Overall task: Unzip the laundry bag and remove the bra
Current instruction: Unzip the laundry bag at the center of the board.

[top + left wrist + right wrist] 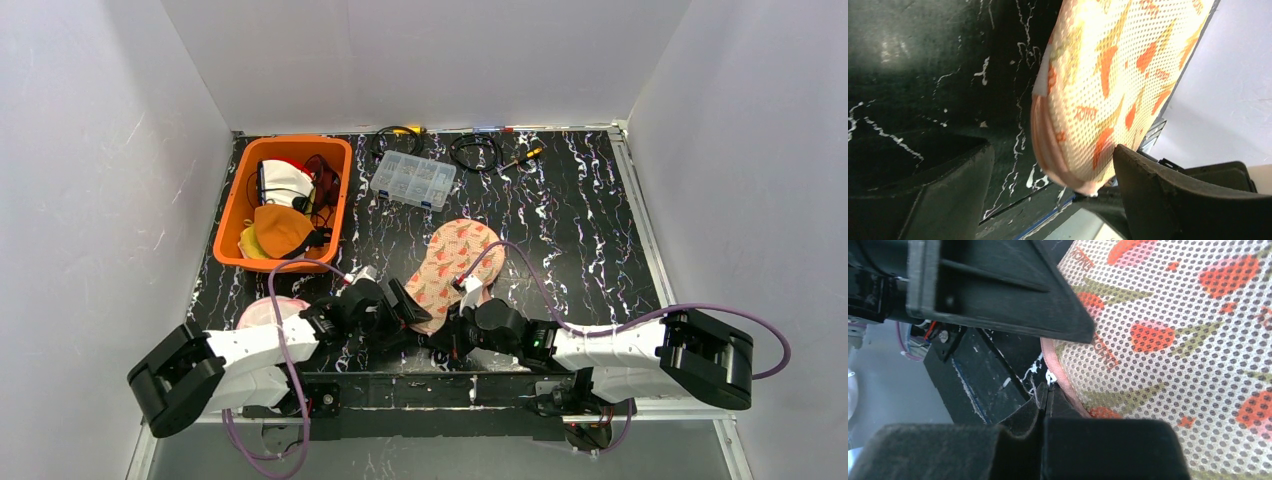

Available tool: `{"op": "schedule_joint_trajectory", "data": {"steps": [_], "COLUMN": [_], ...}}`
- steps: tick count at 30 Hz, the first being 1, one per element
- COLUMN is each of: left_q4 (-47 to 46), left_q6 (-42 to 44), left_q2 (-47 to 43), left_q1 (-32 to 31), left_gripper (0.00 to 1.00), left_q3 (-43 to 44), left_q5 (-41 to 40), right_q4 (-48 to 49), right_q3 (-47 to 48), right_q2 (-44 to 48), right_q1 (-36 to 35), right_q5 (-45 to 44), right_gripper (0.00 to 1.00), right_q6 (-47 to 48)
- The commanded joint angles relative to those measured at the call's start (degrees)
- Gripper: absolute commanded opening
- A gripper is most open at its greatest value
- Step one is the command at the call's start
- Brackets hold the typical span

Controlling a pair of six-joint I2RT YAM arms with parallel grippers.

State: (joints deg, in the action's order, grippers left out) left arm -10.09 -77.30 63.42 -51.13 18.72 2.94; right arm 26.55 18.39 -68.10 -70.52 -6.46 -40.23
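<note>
The laundry bag (452,262) is a flat oval of cream mesh with red and orange flowers, lying on the black marbled table. Its pink zip edge (1060,375) runs round the near end. My left gripper (1053,195) is open, and the bag's near end (1098,100) sits between its wide-spread fingers without being pinched. My right gripper (1046,396) is shut at the bag's edge, its tips pinching the small white zip pull (1050,377). In the top view both grippers meet at the bag's near end, left (405,305) and right (462,318). The bra is partly hidden by my left arm.
An orange basket (232,215) of clothes stands at the back left. A clear compartment box (413,179), coiled cables (475,150) and a screwdriver (522,157) lie along the back. The pale pink rounded bra (270,312) lies by the left arm. White walls enclose the table.
</note>
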Motion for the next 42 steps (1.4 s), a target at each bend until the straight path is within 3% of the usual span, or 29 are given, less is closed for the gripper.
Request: {"op": "schedule_joint_trajectory", "data": {"steps": [1,6,22,36,42], "left_q4": [-4.24,-4.59,-3.25,-0.55,-0.55], "left_q6": [-2.57,-3.55,-4.44,-0.76,5.76], "left_q2": [2.5,3.99,1.86,0.84,3.1], "left_q1": [-0.42,-0.43,-0.2,2.93,6.38], "left_gripper": [0.84,0.68,0.01,0.0,0.0], "left_q3": [2.01,2.3,0.79,0.83,3.67], "left_q5": [-2.21,-4.35,-7.41,-4.77,2.73], "right_q4": [4.73,4.56,-3.78,-19.84,-24.87], "right_q3": [2.37,2.26,0.81,-2.39,-3.74], "right_q2": [0.51,0.63,7.04,18.44,24.08], "right_q1": [-0.06,-0.15,-0.27,-0.28,-0.27], "right_q5": [2.12,2.2,-0.93,-9.55,-12.01], "right_gripper": [0.01,0.01,0.01,0.01,0.01], "right_q6": [0.52,0.62,1.62,1.06,0.33]}}
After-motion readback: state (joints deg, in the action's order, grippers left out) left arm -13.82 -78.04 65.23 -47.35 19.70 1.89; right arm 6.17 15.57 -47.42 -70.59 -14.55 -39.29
